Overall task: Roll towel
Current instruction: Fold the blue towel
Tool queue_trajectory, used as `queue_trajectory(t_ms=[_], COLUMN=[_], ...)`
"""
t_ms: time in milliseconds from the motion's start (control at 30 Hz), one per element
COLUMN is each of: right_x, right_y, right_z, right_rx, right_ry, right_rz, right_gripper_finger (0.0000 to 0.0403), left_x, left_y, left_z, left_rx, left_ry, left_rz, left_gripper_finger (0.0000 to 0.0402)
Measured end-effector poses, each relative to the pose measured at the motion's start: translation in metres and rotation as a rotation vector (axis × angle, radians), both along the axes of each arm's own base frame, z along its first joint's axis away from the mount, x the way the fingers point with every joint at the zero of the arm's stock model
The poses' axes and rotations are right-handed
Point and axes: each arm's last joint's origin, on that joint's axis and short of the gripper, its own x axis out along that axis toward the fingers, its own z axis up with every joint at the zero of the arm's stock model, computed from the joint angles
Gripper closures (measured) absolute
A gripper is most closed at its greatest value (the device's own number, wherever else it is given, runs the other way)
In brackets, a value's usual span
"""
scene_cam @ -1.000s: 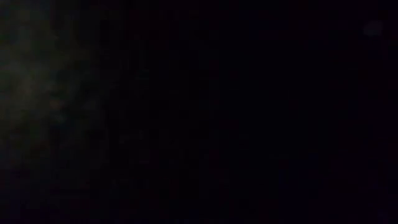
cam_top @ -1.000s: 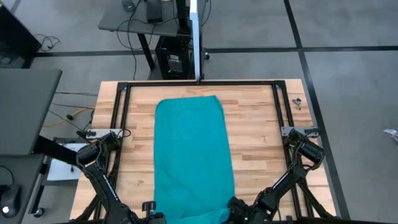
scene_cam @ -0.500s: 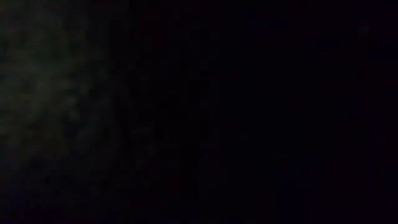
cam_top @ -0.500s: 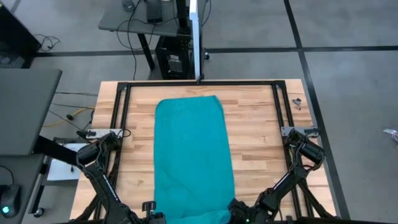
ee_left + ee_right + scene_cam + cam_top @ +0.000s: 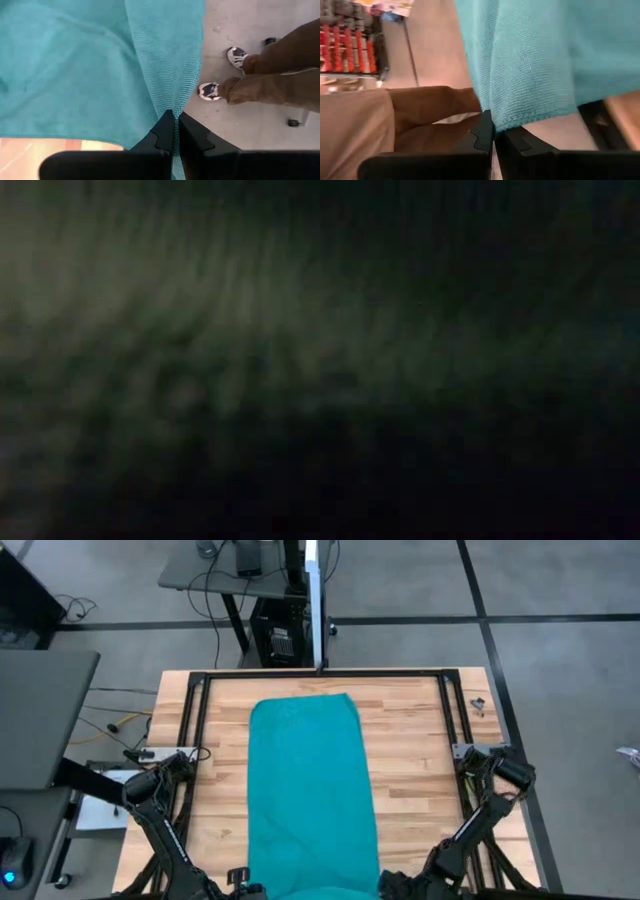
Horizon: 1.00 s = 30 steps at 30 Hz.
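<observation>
On the worktop (image 5: 420,740) the towel (image 5: 308,790) lies flat and lengthwise down the middle, its near end reaching the near edge. The left claw (image 5: 174,131) is pinched tight on the towel's near-left corner; the right claw (image 5: 493,132) is clamped on its near-right corner. Past the edge, a person's trousers (image 5: 280,75) and shoes (image 5: 209,91) show on the floor.

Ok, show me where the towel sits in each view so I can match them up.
High view: the towel lies lengthwise down the middle of the table, its near end at both hands.
Low view: too dark to tell.
Left wrist view: towel fills the frame, its edge pinched in the left hand.
Right wrist view: towel hangs with its corner in the right hand.
Shared landmark: the towel's near edge.
</observation>
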Motion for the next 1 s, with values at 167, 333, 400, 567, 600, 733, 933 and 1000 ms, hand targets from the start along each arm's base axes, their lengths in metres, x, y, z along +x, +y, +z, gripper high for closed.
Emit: queue_trajectory(t_ms=[167, 333, 400, 567, 600, 733, 933, 1000], right_x=[-0.007, -0.005, -0.005, -0.007, -0.007, -0.005, -0.002, 0.000], right_y=[-0.026, -0.050, -0.059, -0.074, -0.076, -0.085, -0.109, -0.121], right_z=[0.035, 0.060, 0.070, 0.077, 0.080, 0.080, 0.074, 0.074], right_rx=[-0.105, -0.157, -0.165, -0.203, -0.205, -0.191, -0.196, -0.169], right_ry=[0.017, -0.006, -0.009, 0.026, 0.026, 0.057, 0.066, 0.056], right_rz=[0.023, 0.034, 0.024, 0.006, 0.005, 0.031, 0.013, 0.017], right_gripper_finger=[0.0402, 0.0402, 0.0402, 0.0402, 0.0403, 0.0403, 0.0403, 0.0403], left_x=[0.004, 0.012, 0.017, 0.026, 0.026, 0.022, 0.011, 0.007], left_y=[0.006, 0.017, 0.025, 0.057, 0.064, 0.097, 0.145, 0.160], left_z=[0.019, 0.031, 0.036, 0.068, 0.071, 0.076, 0.049, 0.037], left_rx=[0.023, 0.039, 0.034, -0.012, -0.009, 0.027, 0.007, -0.049], left_ry=[0.002, 0.007, 0.013, -0.030, -0.033, -0.026, 0.007, -0.015], left_rz=[-0.012, 0.002, 0.038, 0.088, 0.091, 0.116, 0.144, 0.148], left_gripper_finger=[0.0402, 0.0402, 0.0402, 0.0402, 0.0402, 0.0402, 0.0402, 0.0402])
